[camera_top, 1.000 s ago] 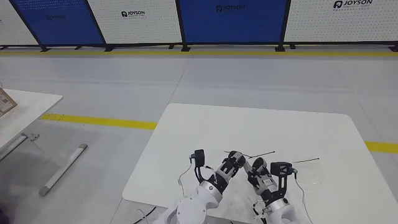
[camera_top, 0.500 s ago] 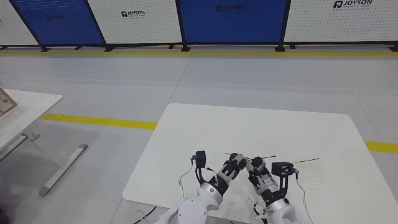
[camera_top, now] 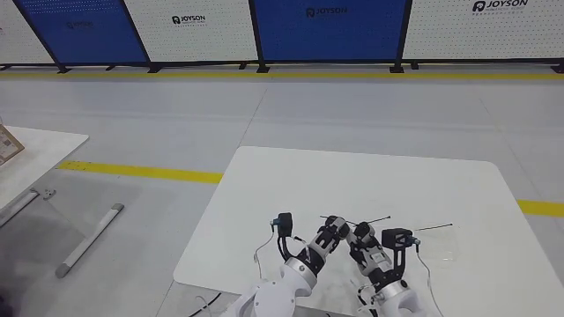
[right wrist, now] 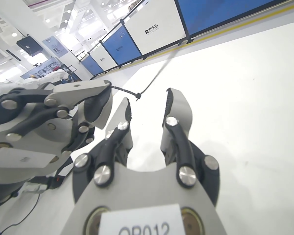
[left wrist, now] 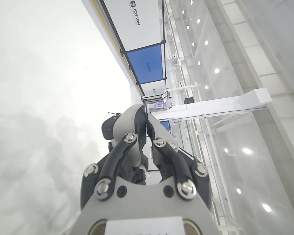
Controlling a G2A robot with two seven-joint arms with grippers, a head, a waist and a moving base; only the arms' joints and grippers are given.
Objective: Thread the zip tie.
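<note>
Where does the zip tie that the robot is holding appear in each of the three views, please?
Top view: the zip tie is a thin black line over the table, at the left gripper.
Left wrist view: probably the dark sliver beside the shut fingertips.
Right wrist view: it stretches from the left gripper out over the table.
Shared landmark: the blue wall panel.
</note>
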